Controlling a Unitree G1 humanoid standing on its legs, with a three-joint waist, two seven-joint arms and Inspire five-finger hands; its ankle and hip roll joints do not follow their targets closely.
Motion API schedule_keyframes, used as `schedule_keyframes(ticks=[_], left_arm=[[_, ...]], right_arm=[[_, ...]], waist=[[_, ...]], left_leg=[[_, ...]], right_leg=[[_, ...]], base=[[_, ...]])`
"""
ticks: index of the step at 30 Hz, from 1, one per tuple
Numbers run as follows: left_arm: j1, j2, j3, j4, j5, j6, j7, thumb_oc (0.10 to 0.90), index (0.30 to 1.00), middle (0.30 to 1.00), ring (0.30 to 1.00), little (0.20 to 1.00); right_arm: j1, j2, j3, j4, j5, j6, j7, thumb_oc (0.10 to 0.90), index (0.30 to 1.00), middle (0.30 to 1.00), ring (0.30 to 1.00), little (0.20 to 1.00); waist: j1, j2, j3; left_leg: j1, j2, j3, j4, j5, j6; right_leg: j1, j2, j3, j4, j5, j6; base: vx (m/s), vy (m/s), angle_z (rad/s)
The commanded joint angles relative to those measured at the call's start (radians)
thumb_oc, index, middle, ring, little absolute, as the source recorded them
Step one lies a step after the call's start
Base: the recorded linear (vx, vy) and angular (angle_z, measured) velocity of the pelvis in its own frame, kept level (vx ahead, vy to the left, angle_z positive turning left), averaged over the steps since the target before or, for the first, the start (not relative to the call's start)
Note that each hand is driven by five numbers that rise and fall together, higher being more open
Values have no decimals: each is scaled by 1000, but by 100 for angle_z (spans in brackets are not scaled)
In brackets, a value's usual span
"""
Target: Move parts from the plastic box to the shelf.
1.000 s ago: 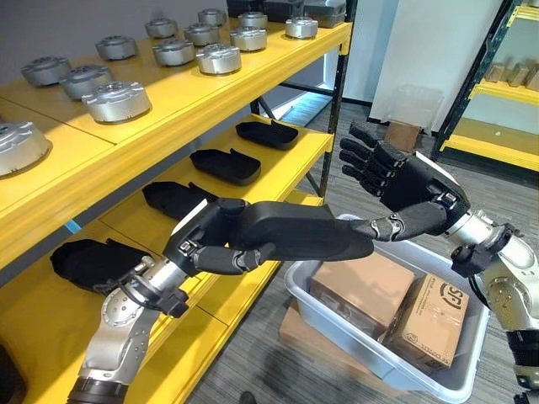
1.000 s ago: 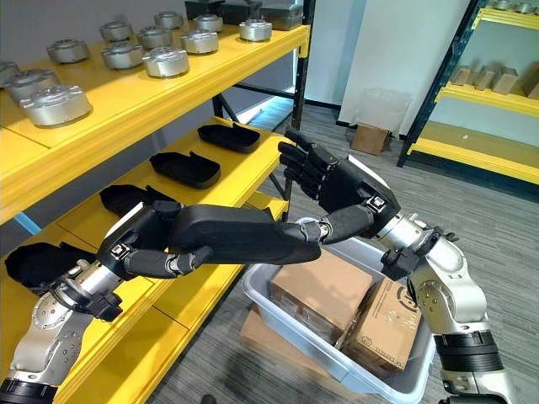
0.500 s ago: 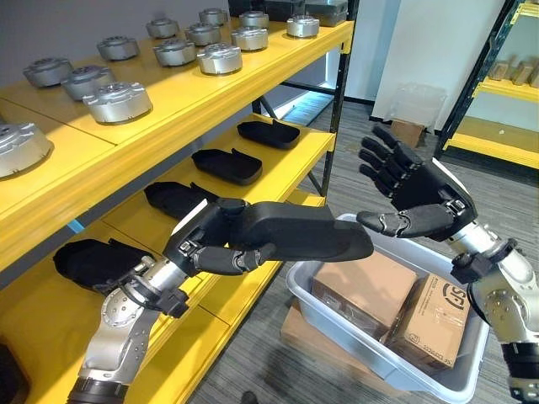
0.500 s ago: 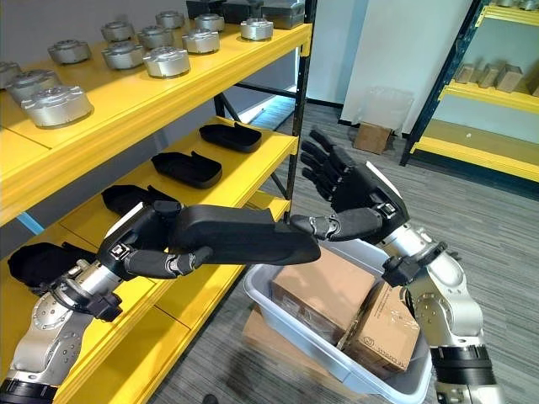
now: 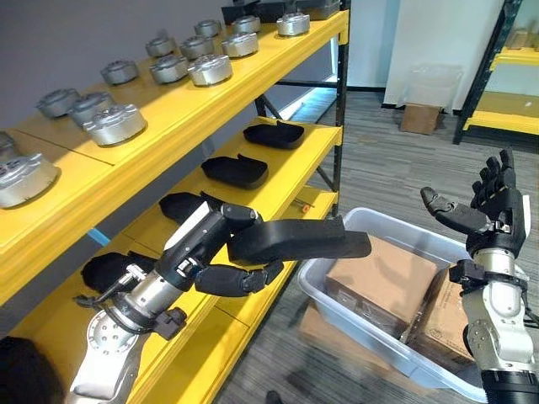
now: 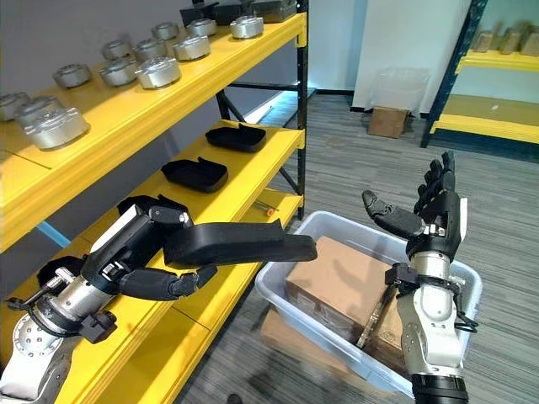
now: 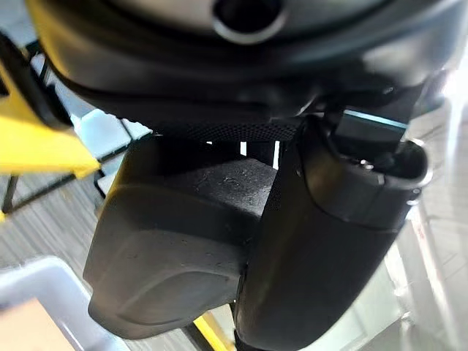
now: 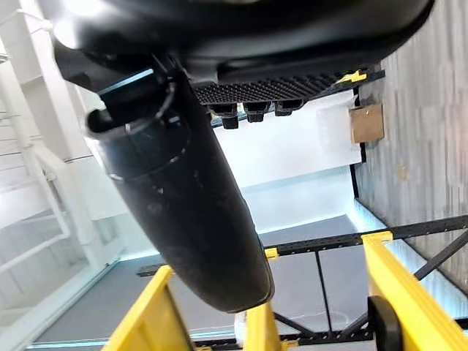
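My left hand [image 5: 206, 252] is shut on a long black part [image 5: 296, 241]. It holds the part level in front of the yellow shelf [image 5: 313, 153], with the part's free end over the near corner of the grey plastic box [image 5: 396, 230]. In the left wrist view the black part [image 7: 168, 256] sits against the palm. My right hand [image 5: 487, 206] is open and upright above the box's right side, well apart from the part, and holds nothing. Two cardboard boxes [image 5: 379, 282] lie in the plastic box.
Black parts [image 5: 234, 171] lie in a row on the middle shelf, and round silver parts [image 5: 114, 124] stand on the top shelf. More yellow shelving [image 5: 505, 118] stands at the back right. A small cardboard box [image 5: 418, 118] sits on the floor beyond.
My right hand has left the far end of the black part, moved right and turned upright over the box. The left hand still holds the part. The camera has shifted.
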Motion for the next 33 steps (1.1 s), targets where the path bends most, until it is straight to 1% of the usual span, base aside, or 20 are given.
schedule_keyframes(ticks=[1,2,3,4,5,9,10,12,14,16,20,22,23,24,25,26,27,30,32,33], left_arm=[[-108,31,96,-108,8,-183,152,400,300,300,300,300],[-108,32,94,-110,10,-194,155,400,300,300,300,300],[-121,32,86,-111,18,-225,152,400,300,300,300,300],[-125,32,85,-110,25,-233,155,400,300,300,300,300],[-138,36,76,-108,41,-259,173,400,300,300,300,300],[-171,51,57,-102,69,-285,225,400,300,300,300,300],[-194,62,54,-95,108,-299,275,400,300,300,300,300],[-209,73,53,-86,125,-301,312,400,300,300,300,300],[-205,74,57,-80,141,-303,329,400,300,300,300,300],[-205,71,54,-81,146,-298,343,400,300,300,300,300],[-206,62,36,-81,175,-316,356,400,300,300,300,300],[-207,63,33,-87,163,-306,354,400,300,300,300,300],[-213,63,23,-91,194,-310,378,400,300,300,300,300],[-214,63,20,-90,202,-313,385,400,300,300,300,300],[-219,63,11,-96,204,-318,390,400,300,300,300,300],[-221,63,6,-97,189,-321,383,400,300,300,300,300],[-227,61,-1,-99,138,-320,346,400,300,300,300,300],[-261,46,-44,-108,-3,-276,215,400,300,300,300,300],[-289,32,-78,-111,20,-281,218,400,300,300,300,300],[-305,29,-93,-115,1,-276,216,400,300,300,300,300]], right_arm=[[-128,-15,-22,-99,-102,-158,-67,900,1000,1000,1000,1000],[-125,-17,-21,-98,-108,-152,-75,900,1000,1000,1000,1000],[-123,-22,-19,-91,-114,-155,-100,900,1000,1000,1000,1000],[-122,-23,-19,-90,-114,-156,-103,900,1000,1000,1000,1000],[-123,-28,-16,-78,-127,-163,-121,900,1000,1000,1000,1000],[-131,-37,-10,-40,-133,-189,-143,900,1000,1000,1000,1000],[-139,-45,-6,-10,-159,-210,-180,900,1000,1000,1000,1000],[-139,-49,-13,3,-166,-212,-186,900,1000,1000,1000,1000],[-137,-45,-12,4,-177,-211,-186,900,1000,1000,1000,1000],[-129,-27,-13,5,-170,-195,-209,900,1000,1000,1000,1000],[-116,13,-24,4,-202,-155,-310,900,1000,1000,1000,1000],[-110,22,-27,2,-211,-141,-325,900,1000,1000,1000,1000],[-110,36,-20,6,-224,-119,-354,900,1000,1000,1000,1000],[-109,39,-19,6,-234,-115,-360,900,1000,1000,1000,1000],[-110,48,-10,14,-284,-118,-388,900,1000,1000,1000,1000],[-110,51,-5,14,-292,-119,-398,900,1000,1000,1000,1000],[-111,56,0,16,-298,-114,-411,900,1000,1000,1000,1000],[-134,59,19,47,-288,-108,-436,900,1000,1000,1000,1000],[-151,58,33,74,-292,-115,-440,900,1000,1000,1000,1000],[-157,54,36,90,-295,-122,-438,900,1000,1000,1000,1000]], waist=[[27,-48,9],[25,-44,11],[14,-41,13],[11,-41,15],[3,-41,20],[-7,-44,31],[-11,-48,32],[-12,-49,28],[-12,-50,22],[-12,-58,17],[2,-90,3],[8,-96,-2],[18,-103,-6],[19,-105,-6],[29,-111,-10],[32,-113,-11],[36,-117,-14],[50,-124,-20],[53,-125,-21],[57,-126,-23]], left_leg=[[73,42,-29,12,-131,-53],[70,45,-8,14,-127,-56],[77,59,53,35,-136,-65],[77,62,67,43,-136,-67],[78,73,102,84,-136,-72],[70,98,122,196,-111,-85],[77,109,129,262,-100,-94],[93,108,113,277,-107,-93],[108,96,99,241,-119,-82],[131,81,102,186,-146,-63],[167,45,97,64,-213,-29],[171,40,93,49,-217,-25],[175,30,90,34,-221,-18],[177,28,89,31,-221,-17],[179,19,86,20,-221,-13],[179,16,86,18,-221,-11],[178,13,85,14,-220,-10],[174,3,81,8,-222,-4],[175,-3,79,10,-225,1],[172,-6,76,14,-227,4]], right_leg=[[-84,1,-36,47,-33,-57],[-83,-2,-49,47,-34,-56],[-72,-17,-82,47,-42,-50],[-71,-21,-90,49,-42,-50],[-70,-29,-107,58,-45,-51],[-76,-34,-120,78,-44,-58],[-77,-33,-123,81,-40,-64],[-80,-35,-120,83,-35,-63],[-85,-42,-111,82,-25,-52],[-81,-56,-113,82,-10,-33],[-64,-93,-135,62,30,21],[-60,-98,-142,57,38,31],[-56,-107,-155,45,54,44],[-54,-109,-157,41,58,46],[-52,-118,-166,29,76,56],[-52,-120,-167,25,81,59],[-52,-125,-170,20,89,63],[-54,-134,-178,10,105,74],[-52,-136,-177,10,109,76],[-50,-136,-177,10,109,76]], base=[[-61,48,17],[-78,100,35],[-88,110,35],[-119,154,46],[-129,121,42],[-106,126,51],[-82,206,78],[-64,287,59],[-28,301,45],[-32,288,18],[-30,260,23],[-27,174,30],[-31,125,32],[-65,180,33],[-51,106,26],[-76,127,20],[-67,77,11],[-111,96,28],[-76,91,7],[-67,92,4]])
